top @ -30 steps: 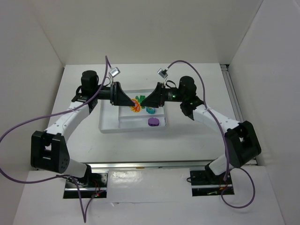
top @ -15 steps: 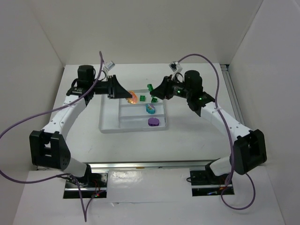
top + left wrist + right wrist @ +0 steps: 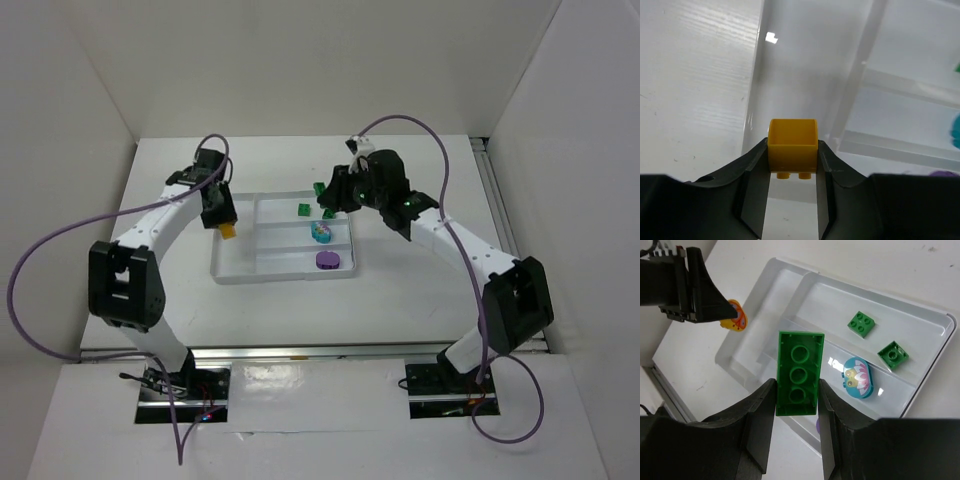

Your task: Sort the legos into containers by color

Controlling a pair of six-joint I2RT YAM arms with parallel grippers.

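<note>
My left gripper point(image 3: 228, 225) is shut on the orange-yellow piece point(image 3: 792, 149) and holds it over the left compartment of the white tray point(image 3: 232, 268). My right gripper point(image 3: 326, 196) is shut on a long green brick point(image 3: 799, 372) above the tray's back right part. Two small green cubes point(image 3: 862, 323) point(image 3: 893, 354) lie in the far compartment. The cyan-and-pink round piece point(image 3: 857, 377) lies in the middle one. The purple oval point(image 3: 327, 260) lies in the near one. The tray point(image 3: 765, 335) and the left gripper with its orange piece point(image 3: 735, 316) also show in the right wrist view.
White walls close in the table at the back and both sides. A purple cable arcs over each arm. The tray's low dividers point(image 3: 857, 75) run beside the left gripper.
The two grippers met at the orange-and-green piece in the tray's middle and pulled apart. The left moved left with the orange-yellow part; the right drew back with the green brick.
</note>
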